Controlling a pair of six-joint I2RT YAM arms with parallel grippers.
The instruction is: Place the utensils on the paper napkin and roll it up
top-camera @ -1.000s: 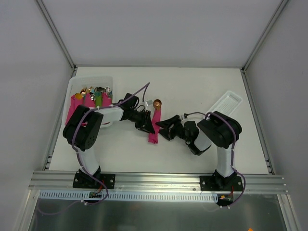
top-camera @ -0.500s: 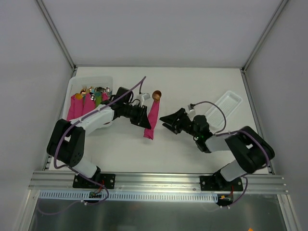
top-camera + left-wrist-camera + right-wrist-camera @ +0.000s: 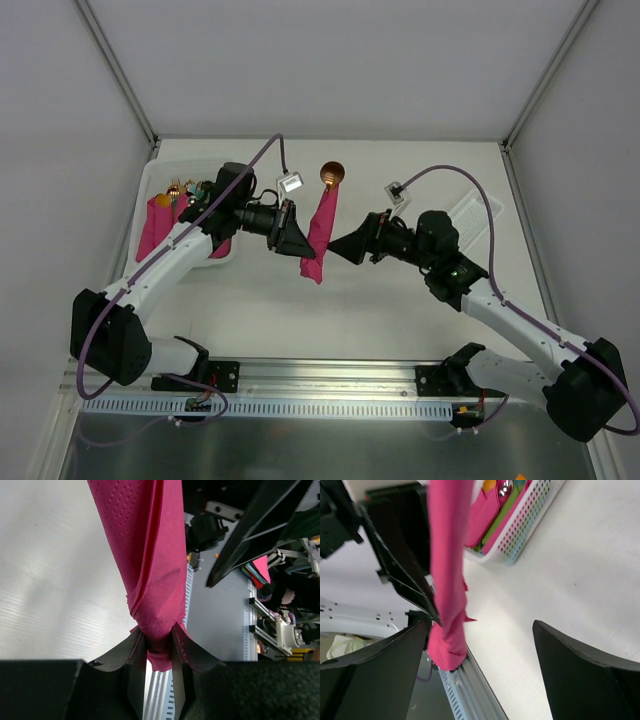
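Rolled paper napkin (image 3: 322, 222) hides most of the utensils (image 3: 331, 173).

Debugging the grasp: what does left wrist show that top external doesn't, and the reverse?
Left wrist only: both fingers pressed into the paper napkin near its end, creasing it. Top external only: the spoon bowl poking from the roll's other end, the basket, the white tray. Both: left gripper shut on the napkin, right gripper close beside it.

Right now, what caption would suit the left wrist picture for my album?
Left pincer shut on one end of the rolled pink paper napkin, white table behind.
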